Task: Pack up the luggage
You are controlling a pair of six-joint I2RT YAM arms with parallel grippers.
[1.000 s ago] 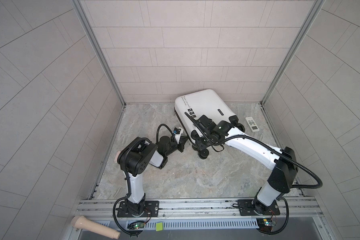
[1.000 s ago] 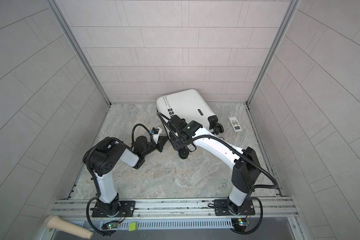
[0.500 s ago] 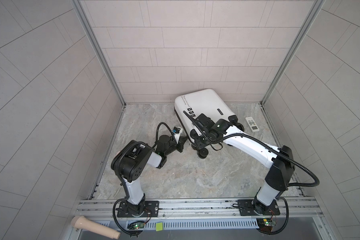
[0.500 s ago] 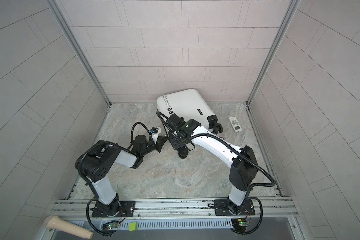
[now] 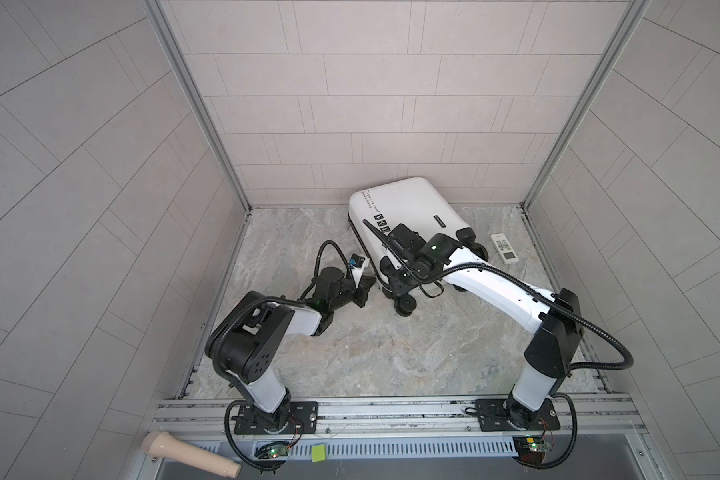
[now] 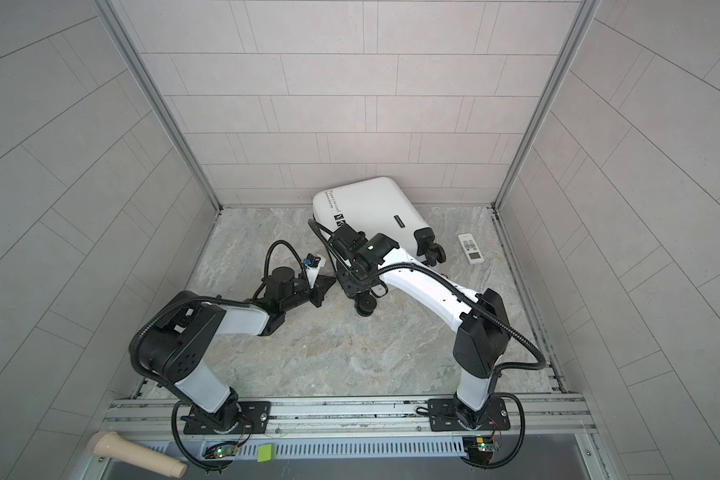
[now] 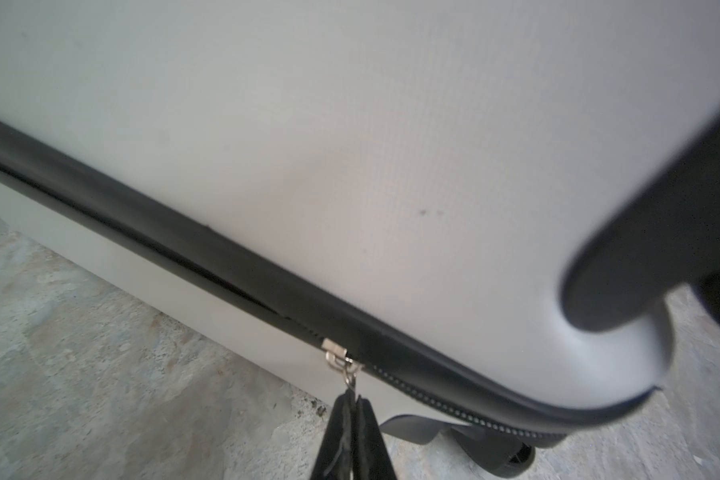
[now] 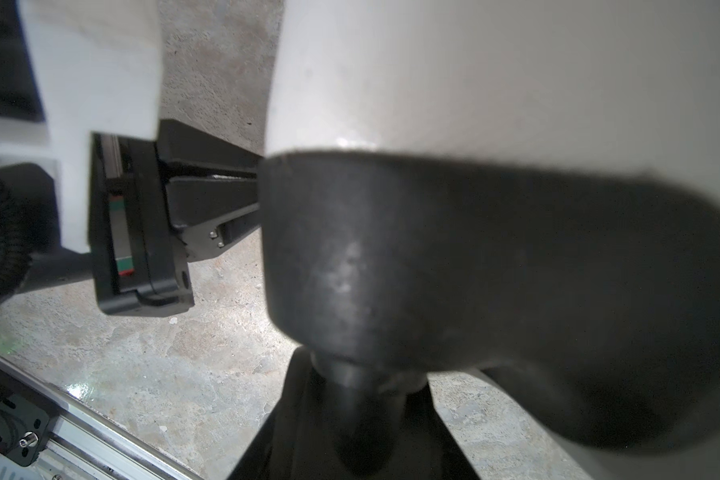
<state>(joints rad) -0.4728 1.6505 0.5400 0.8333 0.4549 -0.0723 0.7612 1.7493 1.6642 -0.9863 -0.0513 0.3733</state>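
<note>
The white luggage [image 5: 408, 208] [image 6: 371, 208] lies closed on the stone floor against the back wall. My left gripper [image 5: 368, 284] [image 6: 329, 283] sits at its near left side. In the left wrist view the left gripper [image 7: 356, 401] is shut on the tab of the silver zipper pull [image 7: 341, 358] on the black zipper band [image 7: 184, 245]. My right gripper [image 5: 395, 279] [image 6: 352, 279] reaches across to the front left corner. In the right wrist view the right gripper [image 8: 362, 415] is shut on the stem under the black wheel housing [image 8: 433, 257].
A white remote control [image 5: 504, 248] [image 6: 470, 248] lies on the floor right of the luggage. Tiled walls close in the back and both sides. A beige handle [image 5: 188, 453] and a green tag [image 5: 319, 452] sit at the front rail.
The left arm's elbow has swung down toward the front left while its gripper stays at the zipper. The right arm and the luggage have hardly moved.
</note>
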